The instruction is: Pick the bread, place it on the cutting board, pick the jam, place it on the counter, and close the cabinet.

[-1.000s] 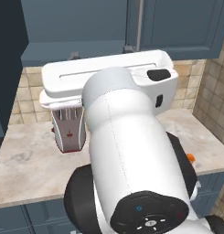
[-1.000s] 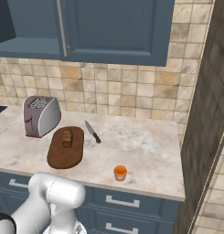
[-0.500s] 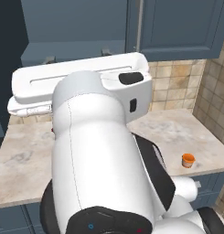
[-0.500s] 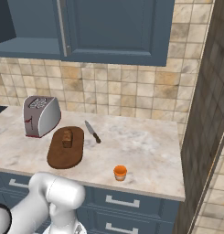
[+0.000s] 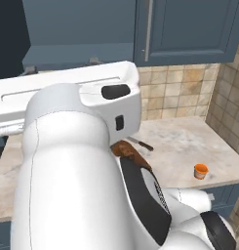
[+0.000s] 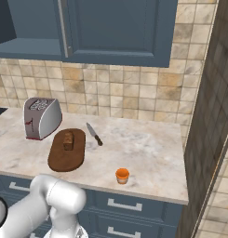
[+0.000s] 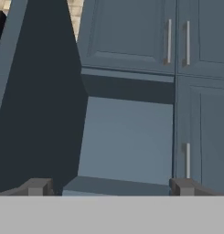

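Gripper (image 7: 109,186) jaws stand wide apart with nothing between them; the hand view shows its two small dark fingertips (image 7: 36,186) framing an open compartment of the cabinet (image 7: 131,41), with a flat blue-grey shelf (image 7: 127,137) running away from the camera and the open door's dark inner face beside it. Judging from how things lie, most of the task looks done: the bread (image 6: 68,140), a small dark brown blocky chunk, sits on the cutting board (image 6: 64,155), a flat, smooth, dark wooden oval lying just beside the toaster (image 6: 40,118). The jam (image 6: 122,175), a tiny orange jar with a pale band, stands on the counter (image 6: 148,148) near its front edge, well apart from the board. What seems left is closing the cabinet, since one compartment is open in the hand view while the neighbouring flat panel doors, with slim vertical silver handles (image 7: 168,41), are shut. The worktop is beige marbled stone with a pale edge, backed by square tan tiles (image 6: 134,97). A knife (image 6: 94,134) with a dark handle lies on the stone between the board and the wall. The toaster is a rounded, silvery metal box with slots on top.
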Robot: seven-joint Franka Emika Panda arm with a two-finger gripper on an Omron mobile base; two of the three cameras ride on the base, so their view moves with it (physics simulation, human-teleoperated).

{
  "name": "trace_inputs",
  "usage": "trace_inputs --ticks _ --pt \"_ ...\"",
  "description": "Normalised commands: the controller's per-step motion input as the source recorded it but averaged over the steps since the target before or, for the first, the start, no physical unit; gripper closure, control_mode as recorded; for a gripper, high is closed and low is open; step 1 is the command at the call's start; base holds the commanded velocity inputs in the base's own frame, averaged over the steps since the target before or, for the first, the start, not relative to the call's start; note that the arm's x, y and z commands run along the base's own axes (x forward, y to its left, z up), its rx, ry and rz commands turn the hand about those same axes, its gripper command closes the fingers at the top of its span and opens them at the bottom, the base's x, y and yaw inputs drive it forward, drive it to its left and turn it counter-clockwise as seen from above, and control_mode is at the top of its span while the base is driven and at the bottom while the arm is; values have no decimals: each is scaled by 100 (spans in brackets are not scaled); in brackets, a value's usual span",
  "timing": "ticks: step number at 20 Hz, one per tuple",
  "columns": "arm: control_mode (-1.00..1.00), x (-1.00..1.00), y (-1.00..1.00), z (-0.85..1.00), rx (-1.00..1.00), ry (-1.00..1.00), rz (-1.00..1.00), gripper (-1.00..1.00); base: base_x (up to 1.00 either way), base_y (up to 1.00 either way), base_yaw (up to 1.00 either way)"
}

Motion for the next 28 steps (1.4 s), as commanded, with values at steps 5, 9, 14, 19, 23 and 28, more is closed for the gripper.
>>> trace_inputs --ticks 5,9,14,19,23,28 --pt "-100 -17 17 0 0 1 0 -100 0 0 0" --pt "-100 -17 17 0 0 0 0 -100 0 0 0" --pt "-100 -11 26 0 0 2 0 -100 0 0 0" --pt "-100 -4 30 0 0 4 0 -100 0 0 0" --pt "-100 -2 29 0 0 4 0 -100 0 0 0" --pt "-100 -7 28 0 0 4 0 -100 0 0 0"
